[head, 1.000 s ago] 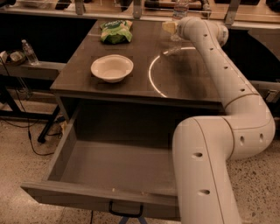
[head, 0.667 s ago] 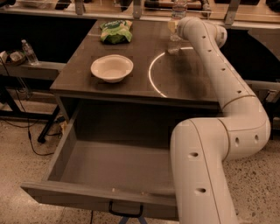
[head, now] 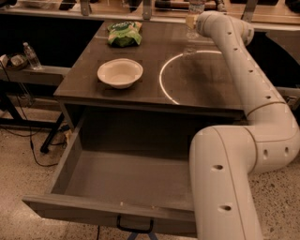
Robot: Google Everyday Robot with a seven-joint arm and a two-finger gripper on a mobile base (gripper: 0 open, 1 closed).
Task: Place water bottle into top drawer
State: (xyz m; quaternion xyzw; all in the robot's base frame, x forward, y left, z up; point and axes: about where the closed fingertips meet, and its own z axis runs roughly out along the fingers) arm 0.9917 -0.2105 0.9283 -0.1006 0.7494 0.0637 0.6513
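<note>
Clear plastic water bottle (head: 193, 11) is held up above the far part of the grey table (head: 211, 89), right of centre, not yet in the drawer. The gripper (head: 197, 26) is at the far end of the white arm, right up against the bottle's lower half. It is clamped, gripping the bottle.

Handling guess: light, thin-walled and smooth, so it will dent if squeezed hard and could slip or tip, being tall on a narrow base. Best hold is probably across the mid-body near the label band, not the cap. How much water is in it is too small to tell.

The top drawer (head: 65, 161) is pulled wide open at the near side. No items show inside it, though the arm covers its right part. The black handle (head: 135, 228) sits on the front panel.

Counts:
- One water bottle held above the table.
- One smaller bottle (head: 32, 55) on the shelf, far left.
- One white bowl (head: 120, 72) on the left half of the table.
- One green bag (head: 123, 33) beyond the bowl.
- One white ring mark (head: 161, 79) on the tabletop.
- One drawer, one handle, one arm.
</note>
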